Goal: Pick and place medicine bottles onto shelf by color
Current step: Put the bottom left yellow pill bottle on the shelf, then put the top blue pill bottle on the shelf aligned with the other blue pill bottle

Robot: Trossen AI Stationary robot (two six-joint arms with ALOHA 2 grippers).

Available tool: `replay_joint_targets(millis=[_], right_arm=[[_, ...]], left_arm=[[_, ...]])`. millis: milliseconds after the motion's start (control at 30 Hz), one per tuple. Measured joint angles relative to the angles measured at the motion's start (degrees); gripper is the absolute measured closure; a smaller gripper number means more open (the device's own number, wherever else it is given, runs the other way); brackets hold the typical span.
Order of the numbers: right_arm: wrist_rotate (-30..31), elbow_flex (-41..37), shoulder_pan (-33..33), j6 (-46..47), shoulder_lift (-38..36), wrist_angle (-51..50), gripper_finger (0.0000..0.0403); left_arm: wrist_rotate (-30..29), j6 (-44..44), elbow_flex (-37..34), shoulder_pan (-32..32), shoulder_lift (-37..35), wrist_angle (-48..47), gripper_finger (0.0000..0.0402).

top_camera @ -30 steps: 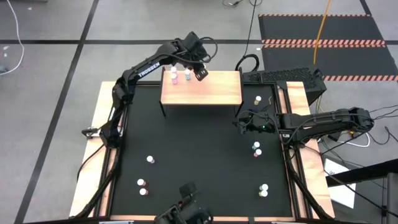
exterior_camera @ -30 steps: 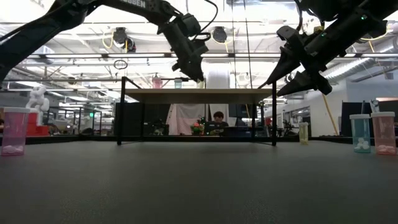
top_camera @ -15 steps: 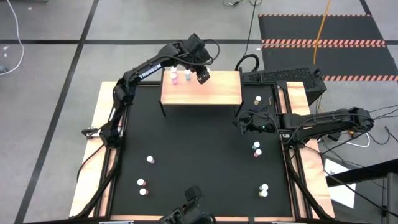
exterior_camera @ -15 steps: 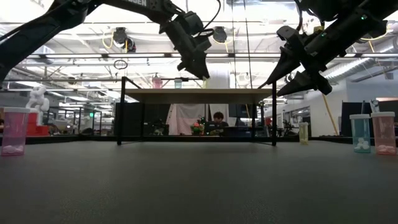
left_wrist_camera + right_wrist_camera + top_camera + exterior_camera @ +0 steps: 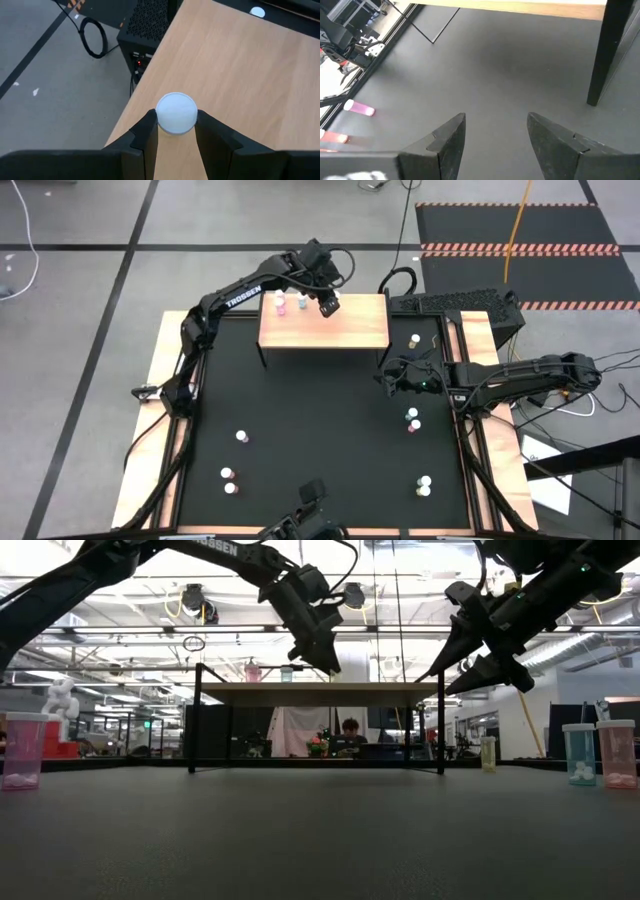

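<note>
Over the far middle part of the shelf (image 5: 325, 322), the left claw (image 5: 327, 301) is held above the light-wood board, and a white-capped bottle (image 5: 176, 113) is pinched between its fingers (image 5: 145, 134). From the left wrist view the cap is seen from above with the board directly beneath it; whether the bottle's base touches the board cannot be told. Its body colour is hidden by the cap.

Just to the left of that claw, a pink bottle (image 5: 280, 303) and a pale blue bottle (image 5: 302, 303) are stood upright on the shelf, side by side and apart. From the low view both are seen as small shapes above the board's edge, with the left claw raised above the shelf top.

On the right, the right claw (image 5: 385, 376) is held above the black tabletop (image 5: 320, 430), near the shelf's near right leg, its fingers (image 5: 447, 137) spread wide with nothing between them.

Loose bottles are scattered on the tabletop: a yellowish one (image 5: 414, 340) at the far right, a blue and pink pair (image 5: 412, 419) near the right edge, two more at the near right, one (image 5: 241, 436) at the left, and two more (image 5: 229, 480) at the near left.

Beyond the shelf, a person (image 5: 351, 731) is seen seated in the room.
</note>
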Motion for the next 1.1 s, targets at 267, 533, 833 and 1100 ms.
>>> replay_joint_targets(millis=[267,533,833,1100], right_arm=[[-1.3,0.0,0.0,0.0,0.0,-0.2,0.0195],[-1.3,0.0,0.0,-0.1,0.0,-0.3,0.0195],[-1.4,0.0,0.0,-0.2,0.0,-0.4,0.0195],[-1.4,0.0,0.0,-0.4,0.0,-0.4,0.0195]], left_arm=[[0.0,-0.4,-0.1,0.0,0.0,0.6,0.0284],[-0.1,0.3,-0.1,0.0,0.1,0.6,0.0275],[-0.3,0.9,-0.2,0.0,0.3,0.5,0.0191],[-1.6,2.2,1.2,0.0,0.3,0.1,0.0133]])
